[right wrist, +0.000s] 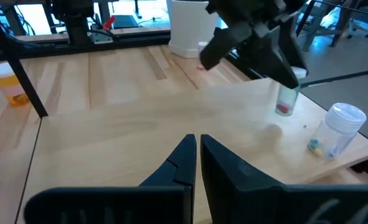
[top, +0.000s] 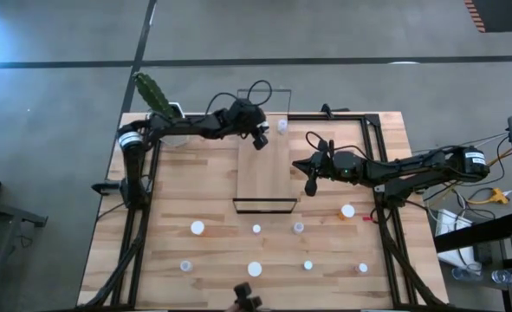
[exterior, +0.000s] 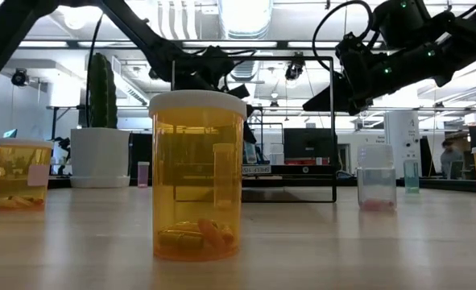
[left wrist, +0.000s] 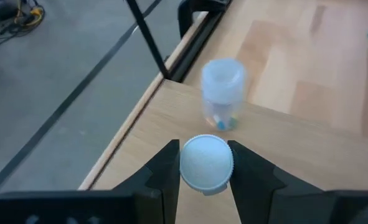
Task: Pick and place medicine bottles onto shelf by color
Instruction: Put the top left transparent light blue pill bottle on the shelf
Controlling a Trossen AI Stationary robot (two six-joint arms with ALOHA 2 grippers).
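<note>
My left gripper (left wrist: 205,177) is clamped on a small bottle (left wrist: 206,163); from its wrist view I look down at a slant on the white cap with a finger (left wrist: 165,171) pressing each side, so the bottle hangs cap up. From the right wrist view I can see the same bottle (right wrist: 286,99) under the left arm, clear-walled with something reddish at the bottom, and I cannot tell whether its base touches the shelf (top: 264,169) yet. What matters for the next move is that it sits over the shelf's far end, and just beyond it, closer to the far right corner of the board, stands a clear bottle (left wrist: 221,93) with bluish pills. The two are close but apart. If I lower straight down, I judge it lands beside that neighbour, so I would keep the descent vertical and not drift toward it. My right gripper (right wrist: 196,163) has its fingers pressed together with nothing between them, and hovers by the shelf's right edge, near mid-length, pointing across the board. The left arm is clearly the one to finish this placement. The other bottles, including an orange one (top: 348,211), stand scattered on the table (top: 195,191) toward its near edge.
</note>
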